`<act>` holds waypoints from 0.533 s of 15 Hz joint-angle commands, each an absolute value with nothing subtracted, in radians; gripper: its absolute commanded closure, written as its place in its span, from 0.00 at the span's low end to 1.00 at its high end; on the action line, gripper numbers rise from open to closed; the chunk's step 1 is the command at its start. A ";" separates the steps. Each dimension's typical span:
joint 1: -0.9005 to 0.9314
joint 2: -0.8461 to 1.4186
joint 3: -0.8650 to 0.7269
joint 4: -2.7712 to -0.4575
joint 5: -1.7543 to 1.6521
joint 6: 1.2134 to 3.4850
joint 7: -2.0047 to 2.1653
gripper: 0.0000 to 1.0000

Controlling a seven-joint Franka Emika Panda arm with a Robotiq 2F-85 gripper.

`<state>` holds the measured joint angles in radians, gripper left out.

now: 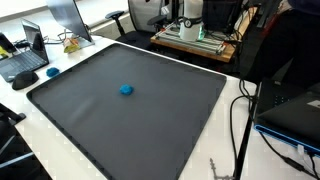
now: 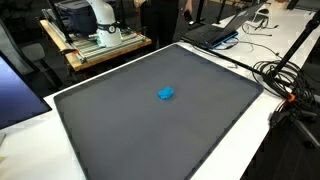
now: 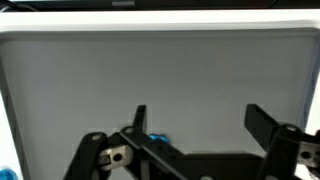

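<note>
In an exterior view, a smooth, matte dark-grey mat [image 1: 120, 125], a rectangle with rounded corners, covered most of a white worktop [image 1: 228, 150]. On it lay a small blue lump [image 1: 126, 89], rounded but irregular and soft-looking, near the mat's middle and with nothing around it. The gripper was out of frame. Only the lowest white part of the arm [image 1: 190, 14] showed, upright on a wooden platform [image 1: 195, 42] past the mat's far edge. A laptop [image 1: 22, 62] sat off one corner of the mat, and black cables [image 1: 240, 115] trailed along the worktop's edge.

In an exterior view from another side, the lump [image 2: 166, 94] again sat alone on the bare mat [image 2: 130, 140]. The glossy white arm [image 2: 100, 17] rose from its platform [image 2: 105, 46] and left the picture, so the gripper was again unseen. More cables [image 2: 290, 75] tangled beside the mat.

In the wrist view, the gripper [image 3: 200, 125] came in from the bottom edge, black and angular, with jointed metal links. It was released, its two flat fingers spread wide with nothing held between them. It looked out across the mat [image 3: 160, 75], and the white worktop [image 3: 8, 110] framed the picture. The lump [image 3: 155, 138] peeked out low, just by one finger [image 3: 140, 118] and half hidden behind the links, seen within the gap. They were not touching.
</note>
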<state>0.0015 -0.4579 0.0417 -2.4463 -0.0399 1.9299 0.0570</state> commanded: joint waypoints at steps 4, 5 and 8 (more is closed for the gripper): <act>0.182 -0.472 0.083 -2.446 0.126 1.940 -0.126 0.00; 0.210 -0.472 0.093 -2.444 0.149 1.942 -0.150 0.00; 0.290 -0.483 0.120 -2.442 0.212 1.939 -0.229 0.00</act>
<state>0.2343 -0.4636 0.1069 -2.4435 0.1445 1.9366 -0.1385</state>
